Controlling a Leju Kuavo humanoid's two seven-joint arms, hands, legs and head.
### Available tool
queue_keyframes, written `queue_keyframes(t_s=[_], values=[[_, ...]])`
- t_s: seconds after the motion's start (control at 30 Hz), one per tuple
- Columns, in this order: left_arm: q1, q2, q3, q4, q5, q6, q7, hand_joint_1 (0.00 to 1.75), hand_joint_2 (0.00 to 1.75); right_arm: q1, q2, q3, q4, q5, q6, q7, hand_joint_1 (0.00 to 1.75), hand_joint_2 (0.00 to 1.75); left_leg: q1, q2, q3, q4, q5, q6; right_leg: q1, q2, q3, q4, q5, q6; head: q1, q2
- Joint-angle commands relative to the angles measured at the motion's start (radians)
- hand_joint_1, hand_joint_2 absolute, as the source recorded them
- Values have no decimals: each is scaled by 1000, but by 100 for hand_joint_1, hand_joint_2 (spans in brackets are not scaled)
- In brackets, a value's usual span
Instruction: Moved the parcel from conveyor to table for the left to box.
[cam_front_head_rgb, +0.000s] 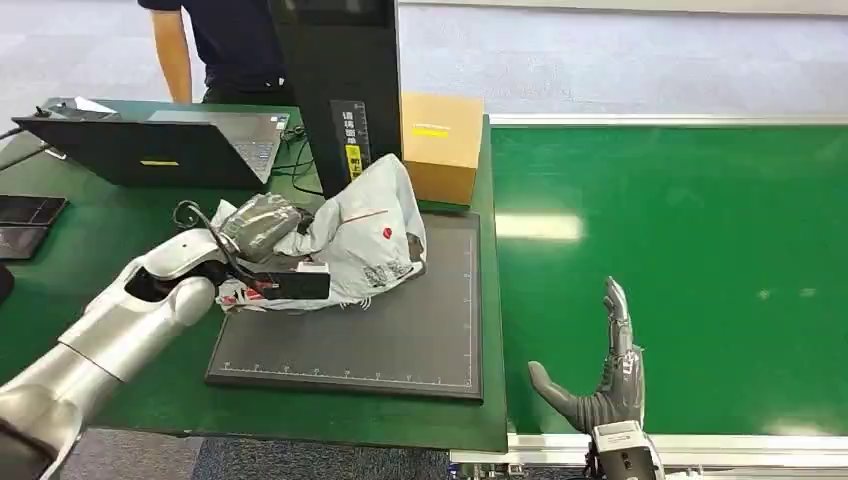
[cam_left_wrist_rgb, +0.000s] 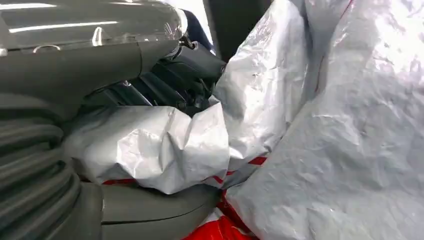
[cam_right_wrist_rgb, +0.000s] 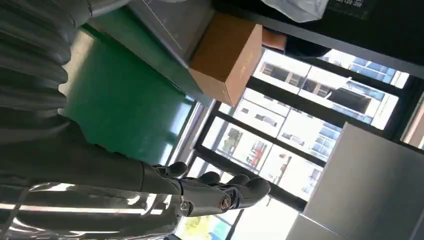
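In the head view, a green table (cam_front_head_rgb: 90, 270) adjoins the green conveyor (cam_front_head_rgb: 680, 260); the crumpled silver parcel (cam_front_head_rgb: 350, 235) lies on a dark mat (cam_front_head_rgb: 400, 330), long axis slanting toward the cardboard box (cam_front_head_rgb: 442, 145). The left hand (cam_front_head_rgb: 258, 225) grips its near end, fingers partly hidden. The left wrist view shows thumb (cam_left_wrist_rgb: 155, 207) and fingers (cam_left_wrist_rgb: 175, 85) pinching a fold. In the right wrist view, the right hand (cam_right_wrist_rgb: 210, 192) hangs empty, fingers extended.

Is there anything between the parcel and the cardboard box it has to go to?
Nothing visible stands between them. The left hand grips the parcel on the dark mat, and the cardboard box sits just behind the parcel, beside the black stand. Whether parcel and box touch is unclear.
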Motion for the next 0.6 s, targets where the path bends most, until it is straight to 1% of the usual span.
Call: queue_keyframes(t_s=[0.03, 0.07, 0.1, 0.13, 0.23, 0.6], values=[[104, 36, 286, -200, -134, 65, 48, 175, 175, 11, 29, -11, -36, 33, 14, 29, 0, 175, 1, 2, -1, 1, 0, -1, 1, 2, -2, 0, 0, -1, 0, 0], [106, 31, 301, -201, -155, 77, 61, 175, 175, 12, 31, -12, -38, 36, 15, 31, 0, 175, 1, 3, -1, 1, -1, -2, 1, 2, -2, 1, 0, -1, 0, 0], [117, 22, 344, -205, -227, 111, 111, 175, 175, 16, 34, -13, -44, 45, 18, 35, 0, 175, 1, 1, -2, 1, 0, -2, 1, 1, -2, 1, 0, -1, 0, 0], [123, 29, 370, -207, -252, 126, 132, 175, 175, 20, 35, -12, -48, 48, 19, 37, 0, 175, 1, 1, -2, 1, 0, -1, 1, 1, -2, 0, 0, -1, 0, 0], [132, 34, 398, -217, -258, 125, 119, 175, 175, 23, 35, -12, -52, 51, 19, 37, 0, 175, 1, 1, -2, 0, 0, -1, 1, 1, -2, 0, 0, -1, 0, 0], [133, 27, 397, -215, -260, 124, 118, 175, 175, 22, 35, -12, -49, 51, 18, 37, 0, 175, 1, 0, -2, 0, 0, -1, 1, -1, -1, 0, 0, -1, 0, 0]])
